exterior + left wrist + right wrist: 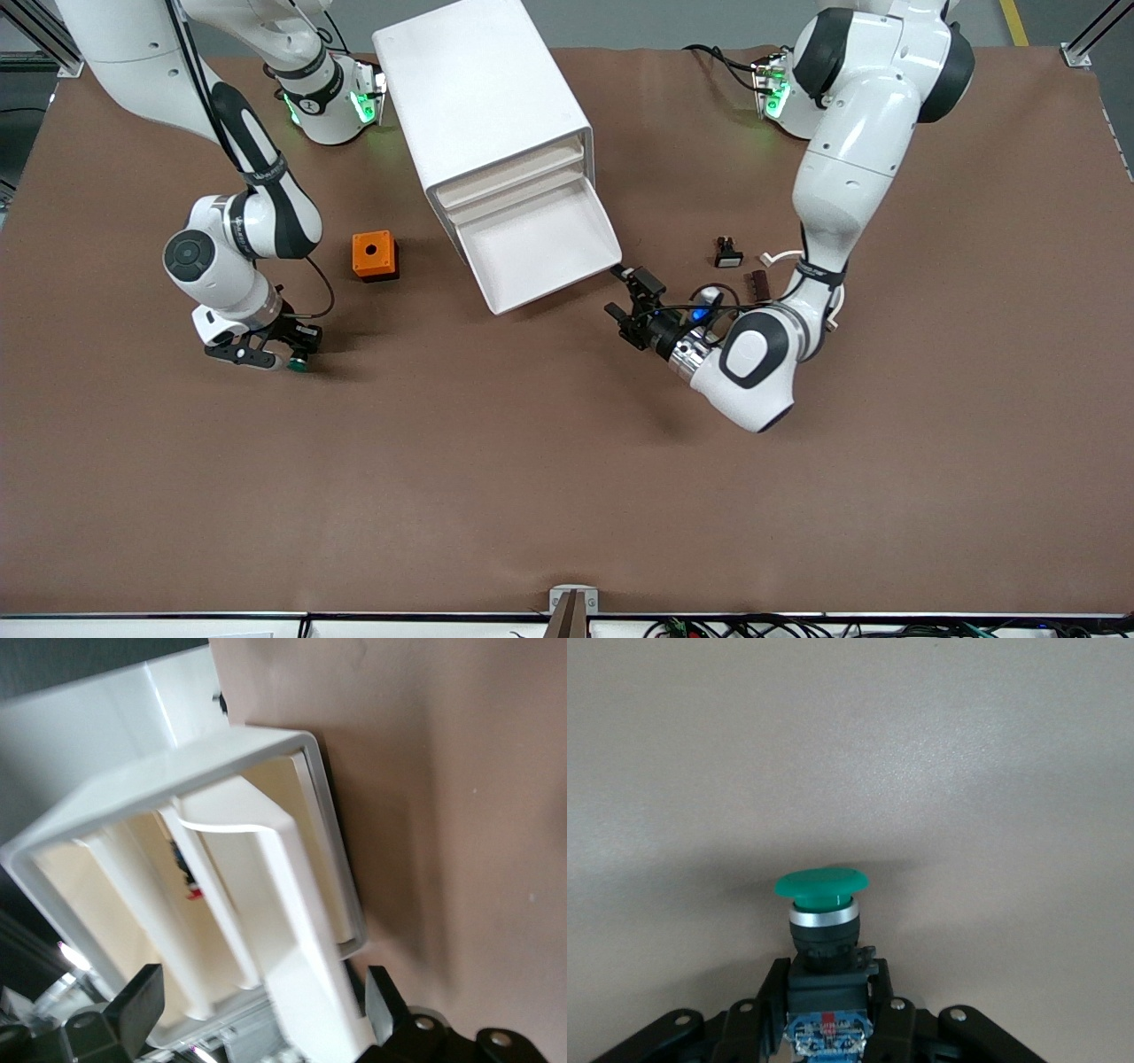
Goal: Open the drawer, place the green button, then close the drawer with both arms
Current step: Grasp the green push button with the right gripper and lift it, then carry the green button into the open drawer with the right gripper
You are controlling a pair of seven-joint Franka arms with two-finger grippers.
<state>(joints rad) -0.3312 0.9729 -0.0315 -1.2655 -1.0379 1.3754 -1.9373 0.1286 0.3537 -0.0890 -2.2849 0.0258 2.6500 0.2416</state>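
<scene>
The white cabinet [483,106] lies on the brown surface [567,496], and its lowest drawer [540,248] is pulled out, sloping toward the front camera. The left claw [627,306] is well above the surface at the drawer's corner toward the left arm's end, its fingers [133,1005] spread wide on either side of the drawer front, apparently not gripping it. The right claw [288,357] is down at the surface near the right arm's end, nearer the front camera than the orange box [374,255], and is clamped on the dark body of the green-capped button [822,904]. A black-and-white switch [727,252] lies beside the left arm.
</scene>
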